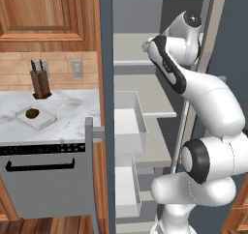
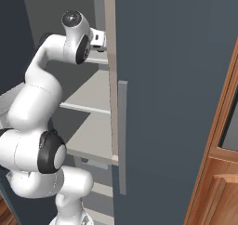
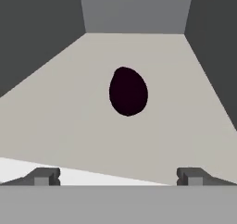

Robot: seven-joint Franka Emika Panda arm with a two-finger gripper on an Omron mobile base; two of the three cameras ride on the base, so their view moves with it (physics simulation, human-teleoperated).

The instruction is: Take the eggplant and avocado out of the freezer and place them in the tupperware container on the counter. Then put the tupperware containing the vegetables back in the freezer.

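Observation:
The eggplant [image 3: 128, 91], a near-black rounded lump, lies alone on a light grey shelf [image 3: 60, 112] inside the freezer [image 1: 106, 83]. My gripper [image 3: 119, 177] is open and faces the eggplant from the shelf's front, well short of it, with nothing between its fingertips [image 3: 44, 176]. In the left base view my arm reaches up into the upper freezer compartment. The avocado [image 1: 32, 113], an olive-brown ball, sits in the pale tupperware container [image 1: 46, 121] on the marble counter [image 1: 72, 105] left of the freezer.
A brown knife block [image 1: 40, 84] stands at the back of the counter. Pale bins [image 1: 130, 126] are fixed to the inside of the freezer door. The open freezer door [image 2: 176, 103] rises close on my left. A grey dishwasher front [image 1: 43, 180] sits under the counter.

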